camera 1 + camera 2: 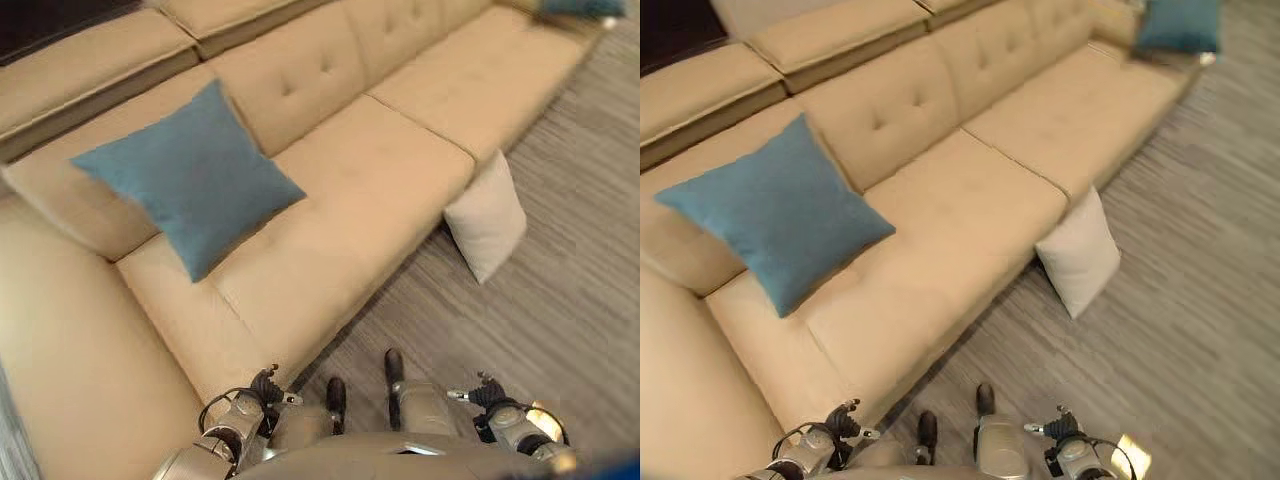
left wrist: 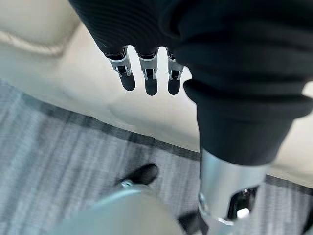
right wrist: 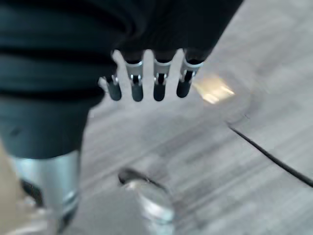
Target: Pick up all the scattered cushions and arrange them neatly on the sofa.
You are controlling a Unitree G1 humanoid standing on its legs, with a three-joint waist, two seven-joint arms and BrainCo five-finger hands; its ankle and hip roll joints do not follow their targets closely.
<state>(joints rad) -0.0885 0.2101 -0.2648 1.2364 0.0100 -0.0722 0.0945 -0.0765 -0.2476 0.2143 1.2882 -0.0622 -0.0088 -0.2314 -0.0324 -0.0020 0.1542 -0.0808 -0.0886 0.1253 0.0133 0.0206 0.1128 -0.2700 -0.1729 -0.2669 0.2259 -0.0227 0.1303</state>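
The square off-white fabric cushion [image 1: 487,217] leans against the tan sofa [image 1: 370,180] front, ahead and right of the robot. The right hand [image 3: 146,81], fingers straight and empty, looks nearer than the left hand [image 2: 146,73], likewise relaxed.

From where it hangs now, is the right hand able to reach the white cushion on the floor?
Probably not yet. The right hand hangs open and low by the robot's side, while the white cushion leans against the sofa front further ahead. Nothing blocks the floor between them.
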